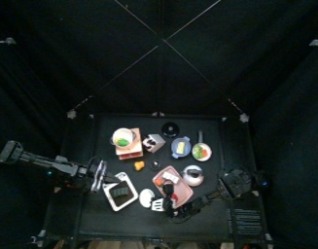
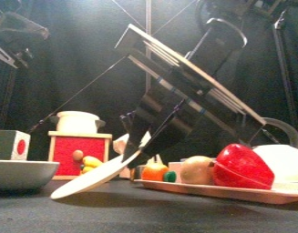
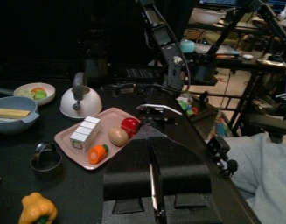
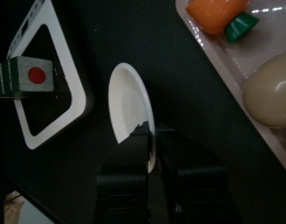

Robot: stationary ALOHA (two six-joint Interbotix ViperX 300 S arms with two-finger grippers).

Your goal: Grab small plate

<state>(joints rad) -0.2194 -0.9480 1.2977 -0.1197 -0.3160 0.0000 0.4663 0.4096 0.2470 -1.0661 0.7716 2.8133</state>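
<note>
1. A pink tray [image 3: 77, 150] holds a red fruit [image 3: 131, 125], a beige egg-shaped piece [image 3: 118, 136], an orange piece [image 3: 97, 154] and a white block [image 3: 84, 131]; a blue bowl [image 3: 14, 114] holds a yellow slab; a square dish [image 4: 40, 83] carries a long green sliced block.
2. One small plate [image 4: 129, 103], one kettle [image 3: 79, 101], one frying pan [image 1: 123, 138] with green and orange food, one yellow pepper [image 3: 37, 209].
3. The right gripper [image 4: 149, 133] has its jaws nearly together on the small plate's rim; in the front view the plate [image 2: 100, 175] is tilted, one edge off the table, between the square dish and the tray.
4. The left gripper [image 3: 155, 143] rests at the table's left; its jaws look closed, holding nothing.
</note>
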